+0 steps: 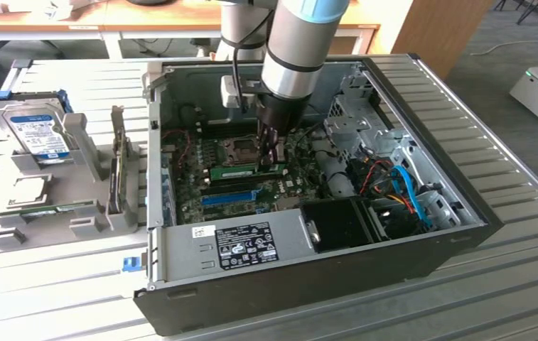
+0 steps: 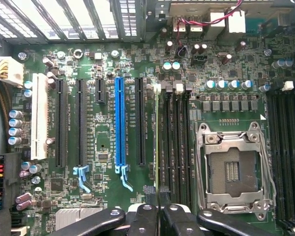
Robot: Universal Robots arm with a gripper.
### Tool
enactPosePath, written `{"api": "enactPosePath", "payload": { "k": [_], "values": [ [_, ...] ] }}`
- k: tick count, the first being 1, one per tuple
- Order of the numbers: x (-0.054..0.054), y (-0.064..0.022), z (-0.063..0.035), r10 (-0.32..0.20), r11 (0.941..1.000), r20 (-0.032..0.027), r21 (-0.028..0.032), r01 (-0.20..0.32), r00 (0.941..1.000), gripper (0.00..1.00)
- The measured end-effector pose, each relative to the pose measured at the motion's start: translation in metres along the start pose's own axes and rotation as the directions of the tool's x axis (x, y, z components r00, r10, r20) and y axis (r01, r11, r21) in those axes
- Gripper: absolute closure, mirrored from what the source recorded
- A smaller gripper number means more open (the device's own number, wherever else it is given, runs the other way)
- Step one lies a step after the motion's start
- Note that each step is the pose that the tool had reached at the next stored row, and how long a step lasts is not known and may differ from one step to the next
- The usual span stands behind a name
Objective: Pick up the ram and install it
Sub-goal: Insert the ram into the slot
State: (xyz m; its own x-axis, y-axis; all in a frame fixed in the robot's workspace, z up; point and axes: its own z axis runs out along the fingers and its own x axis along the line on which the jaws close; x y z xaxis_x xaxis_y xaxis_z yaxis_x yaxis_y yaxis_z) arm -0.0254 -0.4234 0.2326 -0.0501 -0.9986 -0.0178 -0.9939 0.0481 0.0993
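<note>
Honestly, not much is legible here. The big black-and-white sticker (image 1: 246, 245) on the case (image 1: 345, 280) has lines of print and a row of logo marks, but I can't make out a single word. Same deal with the blue-white label (image 1: 39, 136) on the hard drive (image 1: 15, 117) standing in the grey rack (image 1: 81, 142) on the desk (image 1: 50, 291). The motherboard (image 2: 101, 135) has tiny white lettering beside its slots, too small to read. Nothing readable on the ram (image 1: 240, 171) either.

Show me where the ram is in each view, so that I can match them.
Exterior view: the ram lies across the motherboard, its end under the gripper.
Wrist view: the ram is edge-on, reaching from the gripper along the black memory slots.
Shared landmark: the blue slot near it.
</note>
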Motion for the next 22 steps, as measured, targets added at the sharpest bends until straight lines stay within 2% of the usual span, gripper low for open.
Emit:
{"api": "enactPosePath", "payload": {
  "k": [6,9,11,14,16,19,22],
  "values": [
    [0.0,0.0,0.0,0.0,1.0,0.0011,0.0,0.0,1.0,0.87],
    [0.0,0.0001,0.0001,-0.001,1.0,0.0132,-0.0006,0.001,0.9999,0.87],
    [0.0,0.0,0.0001,-0.002,1.0,0.0152,-0.0006,0.002,0.9999,0.87],
    [0.0001,0.0,0.0,-0.001,1.0,0.0152,-0.0007,0.001,0.9999,0.87],
    [0.0001,-0.0008,-0.0001,-0.002,1.0,0.015,-0.0041,0.002,0.9999,0.87],
    [0.0,-0.0022,-0.0002,-0.001,0.9999,0.0145,-0.0137,0.001,0.9999,0.87],
    [0.0,-0.0023,-0.0002,-0.001,0.9999,0.0145,-0.0147,0.001,0.9999,0.87]
  ]
}}
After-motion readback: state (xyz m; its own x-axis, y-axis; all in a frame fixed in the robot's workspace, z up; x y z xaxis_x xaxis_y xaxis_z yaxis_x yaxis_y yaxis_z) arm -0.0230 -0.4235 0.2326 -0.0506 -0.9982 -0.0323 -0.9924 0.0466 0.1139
